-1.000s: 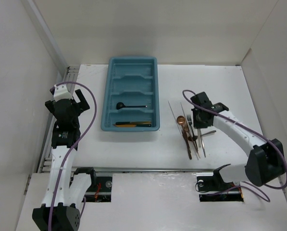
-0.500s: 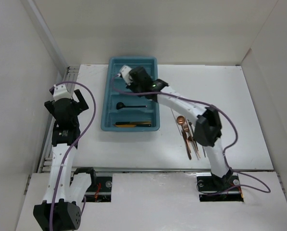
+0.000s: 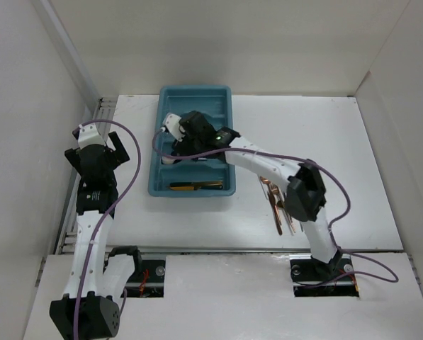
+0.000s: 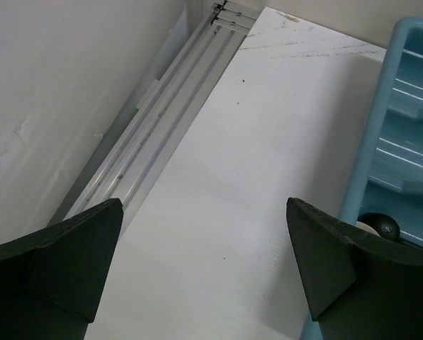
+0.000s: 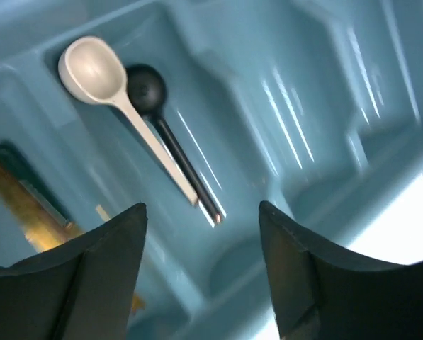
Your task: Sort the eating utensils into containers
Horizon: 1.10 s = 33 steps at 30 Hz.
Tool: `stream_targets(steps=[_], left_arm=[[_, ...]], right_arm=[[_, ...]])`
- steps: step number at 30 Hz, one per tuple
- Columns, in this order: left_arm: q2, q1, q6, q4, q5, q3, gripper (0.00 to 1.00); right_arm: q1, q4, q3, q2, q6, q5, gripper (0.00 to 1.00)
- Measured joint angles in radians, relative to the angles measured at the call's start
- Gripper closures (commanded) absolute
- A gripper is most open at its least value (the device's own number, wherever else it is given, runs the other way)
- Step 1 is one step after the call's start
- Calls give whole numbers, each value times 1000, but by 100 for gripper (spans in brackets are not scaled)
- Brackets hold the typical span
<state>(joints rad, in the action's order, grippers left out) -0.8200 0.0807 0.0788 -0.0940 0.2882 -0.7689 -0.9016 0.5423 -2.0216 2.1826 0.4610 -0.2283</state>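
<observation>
The teal tray [image 3: 195,90] stands at the middle back of the table. My right gripper [image 3: 170,142] hangs over its third slot, open and empty [image 5: 200,212]. Below it a white spoon [image 5: 91,67] and a black spoon [image 5: 146,86] lie side by side in that slot. Gold utensils [image 3: 197,185] lie in the nearest slot and also show in the right wrist view [image 5: 20,205]. A pile of copper and silver utensils [image 3: 278,212] lies on the table right of the tray, partly hidden by the right arm. My left gripper [image 3: 115,152] is open and empty over bare table [image 4: 204,205].
White walls close the table on the left, back and right. An aluminium rail [image 4: 161,120] runs along the left edge. The tray's left rim [image 4: 381,142] is just right of my left gripper. The right arm [image 3: 268,163] stretches across the tray's right side.
My right gripper left the utensil pile, swung over the tray's far end, then came to the third slot. A white spoon now lies beside the black spoon. The left arm stayed put.
</observation>
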Motion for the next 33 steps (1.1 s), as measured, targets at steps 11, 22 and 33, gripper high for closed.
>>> stream_targets(steps=[11,22,33], left_arm=[[-2,0,6,0,-21,3,0],[-2,0,17,0,-53,4,0],[-2,0,20,0,-60,4,0]], right_arm=[[404,9,729,-646,-457,77,81],[576,142,1154,-814,-690,76,80],[705,106,1167,-736,-689,82,70]])
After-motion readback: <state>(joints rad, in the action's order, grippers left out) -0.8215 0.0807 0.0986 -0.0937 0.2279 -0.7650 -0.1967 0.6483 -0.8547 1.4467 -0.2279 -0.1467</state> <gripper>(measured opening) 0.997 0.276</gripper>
